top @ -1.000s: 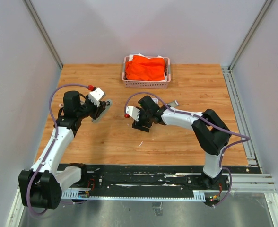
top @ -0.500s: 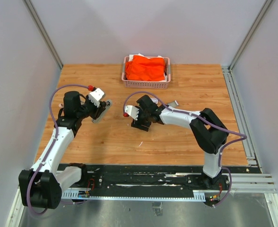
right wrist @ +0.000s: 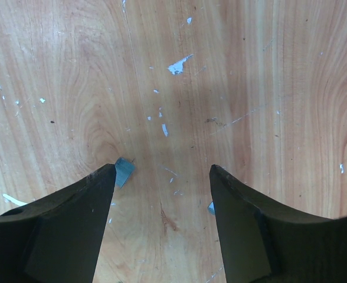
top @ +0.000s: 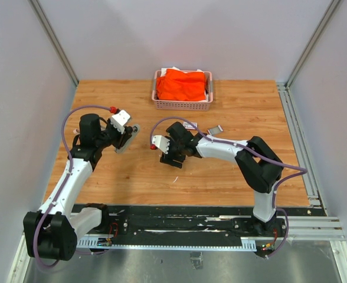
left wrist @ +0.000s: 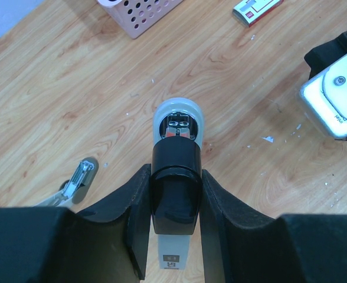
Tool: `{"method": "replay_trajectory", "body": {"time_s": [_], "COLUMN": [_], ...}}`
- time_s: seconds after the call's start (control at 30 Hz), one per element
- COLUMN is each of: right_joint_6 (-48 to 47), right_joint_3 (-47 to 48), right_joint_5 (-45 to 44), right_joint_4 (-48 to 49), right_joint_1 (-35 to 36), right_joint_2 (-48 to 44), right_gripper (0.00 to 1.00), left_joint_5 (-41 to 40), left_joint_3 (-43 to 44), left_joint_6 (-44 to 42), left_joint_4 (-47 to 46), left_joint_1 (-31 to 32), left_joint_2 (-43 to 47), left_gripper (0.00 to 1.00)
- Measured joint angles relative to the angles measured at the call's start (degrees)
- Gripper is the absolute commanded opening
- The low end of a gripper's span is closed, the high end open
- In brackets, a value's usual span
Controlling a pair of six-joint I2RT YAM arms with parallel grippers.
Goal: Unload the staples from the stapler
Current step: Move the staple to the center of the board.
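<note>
- The left arm's jaws are closed tight on a black-and-grey stapler [left wrist: 178, 121], toward the left edge of the bench [top: 232, 177].
- The right arm's jaws stand wide apart and hold nothing, low over the wood at mid-bench.
- Staples [right wrist: 124, 171] lie as tiny grey bits on the bench by those open jaws, among pale flecks [right wrist: 176, 66].
- A pink basket [top: 182, 105] of orange cloth [top: 181, 84] sits at the far edge, with a white box with a red label [left wrist: 256, 9] near it.
</note>
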State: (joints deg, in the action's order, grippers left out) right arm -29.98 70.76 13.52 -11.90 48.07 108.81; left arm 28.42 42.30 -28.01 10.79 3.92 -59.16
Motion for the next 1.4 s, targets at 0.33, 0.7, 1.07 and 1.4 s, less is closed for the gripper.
{"method": "replay_trajectory", "body": {"time_s": [0.33,0.7,1.07,1.4], "right_joint_6": [1.9,6.5,8.6,10.8], "right_joint_3": [0.0,0.1,0.2,0.7], "right_joint_5": [0.2,0.1,-2.6,-4.3], "right_joint_4": [-0.6,-0.8,-1.7,-3.1], "right_joint_1": [0.2,0.3,2.0,2.2], "right_joint_2": [0.0,-1.6,-1.1,0.4], "right_gripper": [0.67,0.67,0.68,0.65], "left_joint_5": [0.4,0.9,0.9,0.9], "left_joint_3": [0.0,-0.9,-0.9,-1.0], "left_joint_6": [0.0,0.0,0.0,0.0], "left_joint_4": [0.0,-0.2,-0.3,-0.4], "left_joint_1": [0.0,0.0,0.0,0.0], "left_joint_2": [-0.1,-0.3,-0.4,-0.4], "left_gripper": [0.0,0.0,0.0,0.0]}}
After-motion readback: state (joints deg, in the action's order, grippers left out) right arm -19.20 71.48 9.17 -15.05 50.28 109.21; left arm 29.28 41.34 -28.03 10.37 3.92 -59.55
